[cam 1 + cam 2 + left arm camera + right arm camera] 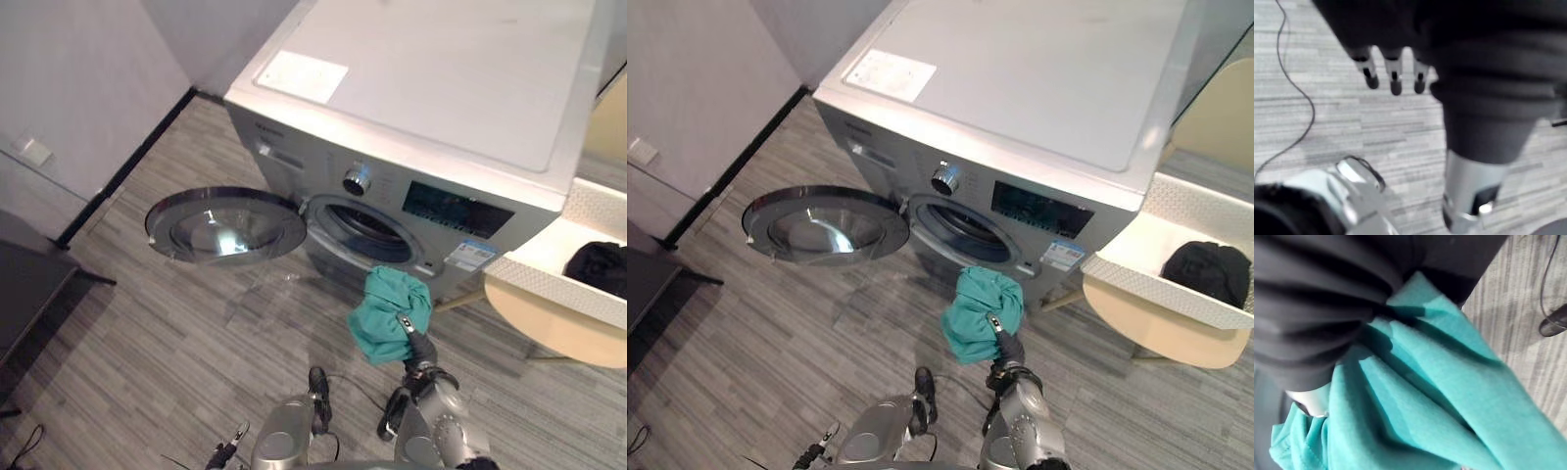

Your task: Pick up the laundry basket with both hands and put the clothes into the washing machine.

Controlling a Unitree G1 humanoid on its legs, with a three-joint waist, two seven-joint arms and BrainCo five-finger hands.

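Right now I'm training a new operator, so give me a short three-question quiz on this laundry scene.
1. True or false: the door of the washing machine is shut.
2. What does the right hand hold in front of the drum opening? A) a teal garment B) a white towel C) nothing
3. In a few words: what lies in the white basket beside the machine?

Key: 1 false, the door hangs wide open. 2 A. 3 a dark garment.
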